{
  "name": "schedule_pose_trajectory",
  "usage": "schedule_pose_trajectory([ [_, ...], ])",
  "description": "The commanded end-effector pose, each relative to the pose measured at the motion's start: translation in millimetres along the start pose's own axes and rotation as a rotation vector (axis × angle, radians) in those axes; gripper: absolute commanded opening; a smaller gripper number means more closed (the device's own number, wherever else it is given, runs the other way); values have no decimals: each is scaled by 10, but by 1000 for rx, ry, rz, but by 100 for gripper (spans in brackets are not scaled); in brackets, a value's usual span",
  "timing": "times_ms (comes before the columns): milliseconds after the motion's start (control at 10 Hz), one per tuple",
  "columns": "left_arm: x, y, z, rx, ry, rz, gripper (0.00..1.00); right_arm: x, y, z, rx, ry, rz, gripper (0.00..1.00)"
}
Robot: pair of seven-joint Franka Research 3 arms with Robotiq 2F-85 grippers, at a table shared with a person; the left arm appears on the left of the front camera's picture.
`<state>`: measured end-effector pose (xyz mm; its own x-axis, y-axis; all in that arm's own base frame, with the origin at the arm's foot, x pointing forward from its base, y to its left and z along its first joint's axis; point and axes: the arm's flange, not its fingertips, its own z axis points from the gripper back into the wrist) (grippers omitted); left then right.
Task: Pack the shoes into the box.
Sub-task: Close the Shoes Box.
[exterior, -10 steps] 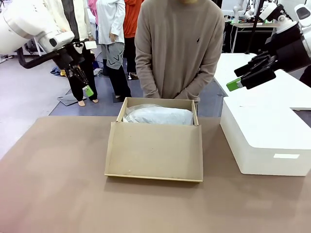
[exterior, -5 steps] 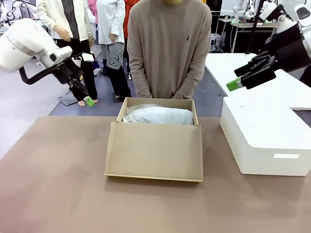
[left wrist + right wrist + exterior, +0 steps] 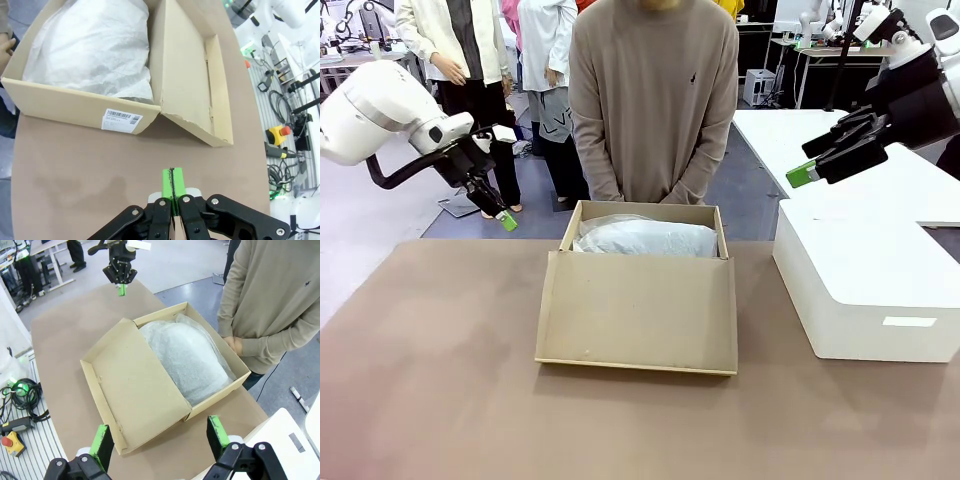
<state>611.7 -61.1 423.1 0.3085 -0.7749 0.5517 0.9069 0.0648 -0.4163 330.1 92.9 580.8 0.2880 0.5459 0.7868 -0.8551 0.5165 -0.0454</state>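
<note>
Left fingers (image 3: 507,221) were pressed shut on nothing, hanging above the worktop (image 3: 430,380) left of the box (image 3: 638,310). Right fingers (image 3: 803,174) stood wide apart, empty, over the white box (image 3: 865,285). The box sat mid-worktop, flap open, tissue paper (image 3: 645,238) mounded inside; shoes beneath could not be confirmed. Risk: bulging tissue may snag the flap on closing.

we find the box (image 3: 640,300) mid-bench (image 3: 440,380), its lid flap (image 3: 638,312) lying toward 6 o'clock, paper (image 3: 645,238) inside. a person (image 3: 653,100) stands behind at 12, a larger box (image 3: 865,280) at 3. left pincer (image 3: 508,222) hangs at 10, right pincer (image 3: 802,173) at 2.
</note>
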Motion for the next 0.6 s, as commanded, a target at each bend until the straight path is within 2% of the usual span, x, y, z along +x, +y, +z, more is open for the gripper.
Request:
schedule_pose_trajectory([
  [0,16,-16,25,4,-1,-4,0,4,-19,-4,12,-18,11,100],
  [500,-10,66,-15,-24,-4,17,0,4,-19,-4,12,-18,11,100],
])
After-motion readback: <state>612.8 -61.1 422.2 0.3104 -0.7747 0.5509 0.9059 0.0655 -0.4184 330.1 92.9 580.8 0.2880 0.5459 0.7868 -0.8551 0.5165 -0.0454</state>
